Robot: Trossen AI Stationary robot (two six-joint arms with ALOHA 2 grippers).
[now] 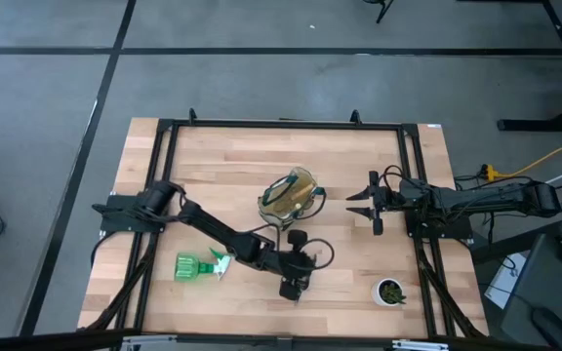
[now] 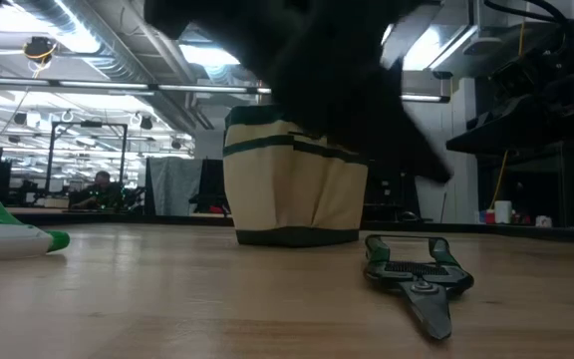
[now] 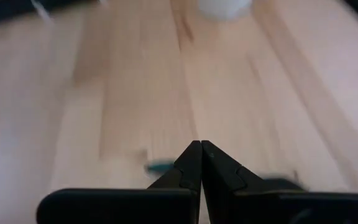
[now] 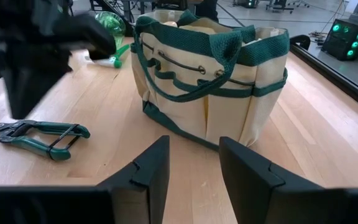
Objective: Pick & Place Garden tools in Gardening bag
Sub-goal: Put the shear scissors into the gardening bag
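Observation:
The cream canvas bag [image 1: 289, 195] with dark green trim stands upright on its base in the middle of the table; it also shows in the right wrist view [image 4: 210, 74]. The pruning shears [image 4: 36, 134], with green handles, lie flat on the table near its front edge and also show in the low view [image 2: 417, 279]. My left gripper [image 3: 201, 146] is shut and hovers just above the shears [image 3: 160, 166]. The green spray bottle [image 1: 198, 265] lies on its side to the left. My right gripper [image 4: 194, 146] is open and empty, to the right of the bag. No rake or trowel shows on the table.
A small white pot with a green plant [image 1: 390, 291] stands at the front right. A black frame [image 1: 281, 124] runs round the table top. Bare wood lies between the bag and the table's far edge.

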